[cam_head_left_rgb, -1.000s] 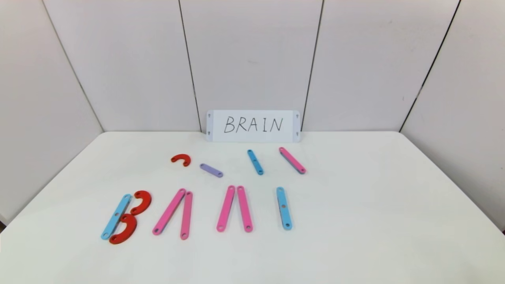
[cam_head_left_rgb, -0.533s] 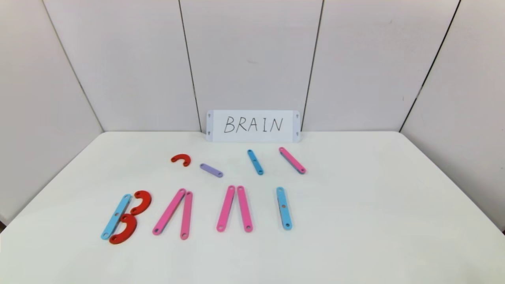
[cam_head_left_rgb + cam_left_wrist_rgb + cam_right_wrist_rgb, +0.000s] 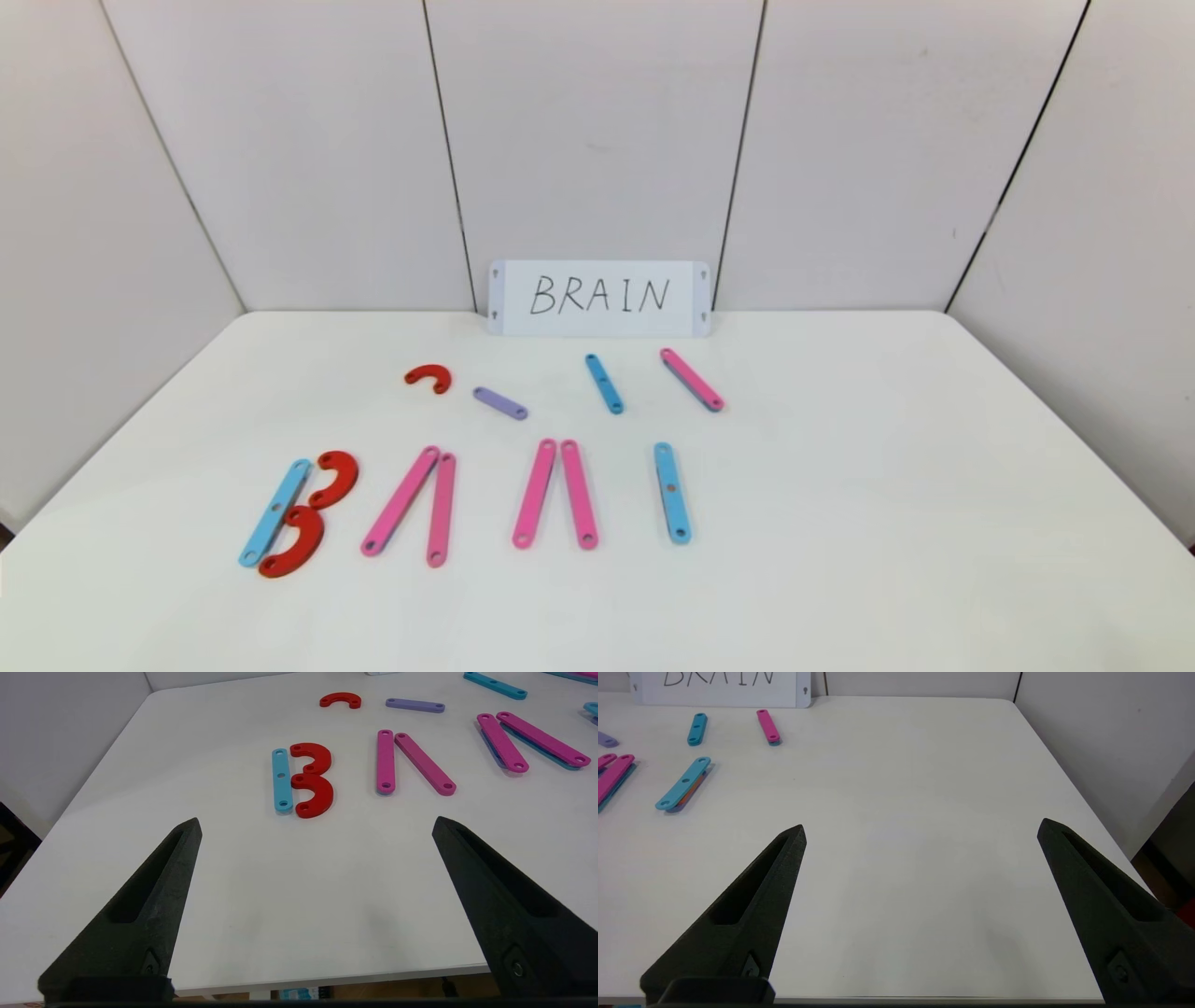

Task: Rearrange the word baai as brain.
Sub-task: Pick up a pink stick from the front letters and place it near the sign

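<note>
The word lies in a row on the white table (image 3: pixel 840 523). Its B (image 3: pixel 294 513) is a blue strip with two red curves. Two pairs of pink strips (image 3: pixel 411 504) (image 3: pixel 555 493) form crossbar-less A shapes, and a blue strip (image 3: pixel 672 492) is the I. Behind the row lie a red curve (image 3: pixel 428 377), a purple strip (image 3: pixel 499 403), a short blue strip (image 3: pixel 604 383) and a pink strip (image 3: pixel 692 379). My left gripper (image 3: pixel 317 823) hangs open over the near left edge, short of the B (image 3: pixel 306 779). My right gripper (image 3: pixel 922 828) is open over bare table at the near right.
A white card (image 3: pixel 598 298) with BRAIN handwritten in black leans on the back wall. Grey wall panels close in the table behind and at both sides. The table's near edge (image 3: pixel 327 977) shows below the left gripper.
</note>
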You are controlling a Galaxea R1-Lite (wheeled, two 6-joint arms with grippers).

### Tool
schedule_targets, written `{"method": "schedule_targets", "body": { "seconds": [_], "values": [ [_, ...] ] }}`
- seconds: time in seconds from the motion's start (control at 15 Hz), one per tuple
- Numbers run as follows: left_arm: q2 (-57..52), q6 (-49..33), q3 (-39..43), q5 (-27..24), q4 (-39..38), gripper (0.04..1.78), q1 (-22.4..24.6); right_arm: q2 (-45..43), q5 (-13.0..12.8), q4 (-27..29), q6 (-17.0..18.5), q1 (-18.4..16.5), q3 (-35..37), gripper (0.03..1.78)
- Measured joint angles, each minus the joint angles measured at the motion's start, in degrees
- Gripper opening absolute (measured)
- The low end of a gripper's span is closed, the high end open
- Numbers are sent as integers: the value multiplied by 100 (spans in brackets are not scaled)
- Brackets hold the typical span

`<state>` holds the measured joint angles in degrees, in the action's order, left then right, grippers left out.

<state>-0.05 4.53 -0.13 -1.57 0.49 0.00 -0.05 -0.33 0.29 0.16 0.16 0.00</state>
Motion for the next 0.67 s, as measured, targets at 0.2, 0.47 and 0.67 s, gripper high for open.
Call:
{"method": "schedule_targets", "body": {
  "seconds": [0.2,0.47,0.67],
  "values": [
    [10,-79,-71,133,72,173,5,15,-11,94,-18,-2,-18,174],
    [148,-167,-496,187,297,173,0,27,-35,128,5,-6,-317,174],
    [514,-219,-967,152,478,173,-5,226,-49,227,50,-2,-1080,174]
  ]
}}
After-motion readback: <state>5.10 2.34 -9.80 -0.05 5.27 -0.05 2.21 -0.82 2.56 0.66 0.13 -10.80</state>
